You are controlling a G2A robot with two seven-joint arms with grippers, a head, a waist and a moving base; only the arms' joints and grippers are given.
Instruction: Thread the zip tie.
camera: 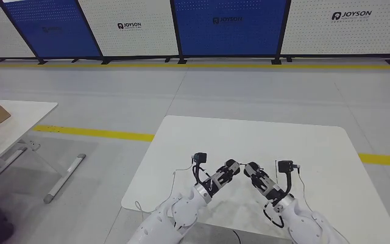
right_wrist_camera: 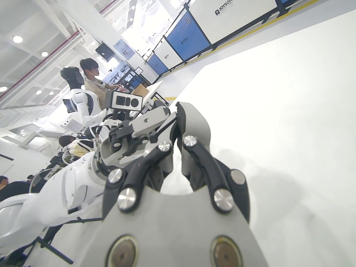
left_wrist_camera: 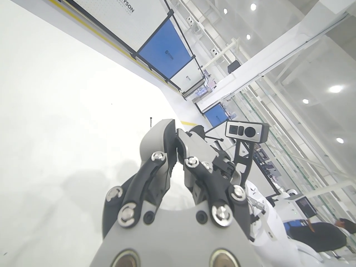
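Note:
Both grippers are nearly tip to tip above the white table (camera: 304, 146), near its front edge. My left gripper (camera: 231, 166) is shut, its fingertips (left_wrist_camera: 167, 129) pressed together. A thin black end of the zip tie (left_wrist_camera: 150, 122) pokes out past them. My right gripper (camera: 249, 168) is shut too and sits a small gap away from the left one. In the left wrist view, another thin black stretch of the zip tie (left_wrist_camera: 214, 139) sticks out beside the right gripper (left_wrist_camera: 198, 132). In the right wrist view my right gripper (right_wrist_camera: 175, 118) is closed and the left gripper (right_wrist_camera: 157, 109) lies just behind it. The tie's middle is hidden.
The tabletop beyond and beside the grippers is bare white. Another white table (camera: 21, 119) stands off to the left across the floor. Blue and white partition panels (camera: 231, 27) line the far side.

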